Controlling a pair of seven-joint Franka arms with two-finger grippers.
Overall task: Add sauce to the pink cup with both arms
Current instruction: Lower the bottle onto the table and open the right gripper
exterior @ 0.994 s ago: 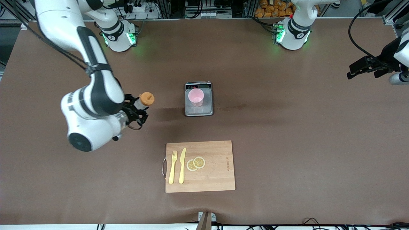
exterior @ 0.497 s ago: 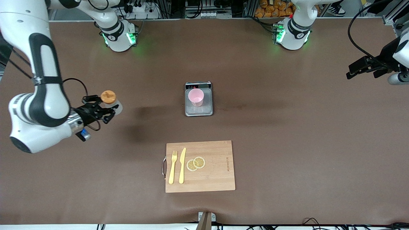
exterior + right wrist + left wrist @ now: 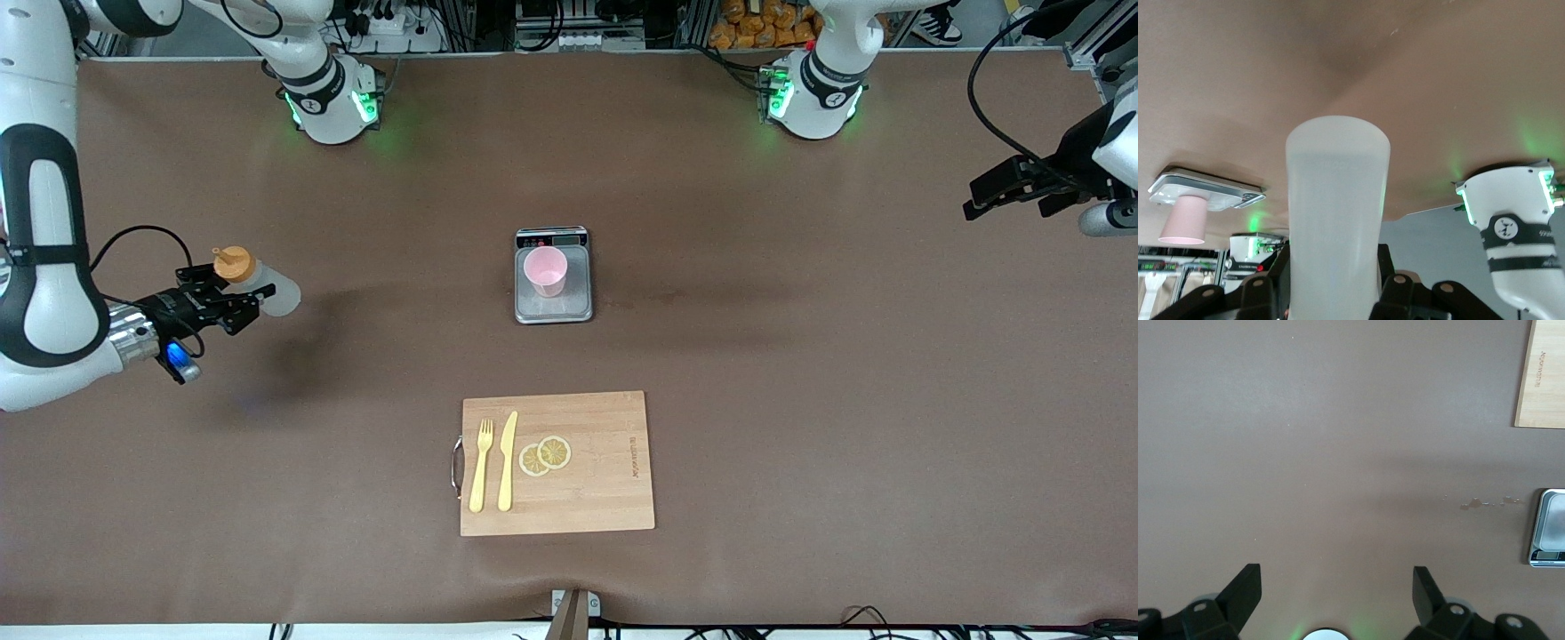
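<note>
Covering the whole workspace, a matte brown table [image 3: 800, 400] carries a rectangular bamboo cutting board [image 3: 596, 480] with a metal handle, nearest the front camera. On it lie a yellow plastic fork [image 3: 481, 466], a matching knife [image 3: 507, 460] and two translucent lemon slices [image 3: 544, 455]. A steel-topped kitchen scale [image 3: 553, 298] sits mid-table with the tapered pink cup [image 3: 544, 271] standing on it. Toward the right arm's end of the table, the right gripper [image 3: 222, 298] pinches the frosted sauce bottle [image 3: 267, 289] above the table, tilted; only the front view shows its orange cap [image 3: 233, 263]. The left gripper [image 3: 1337, 587] waits, fingers spread, over bare table. The left wrist view alone reveals small wet spots [image 3: 1485, 501] beside the scale.
</note>
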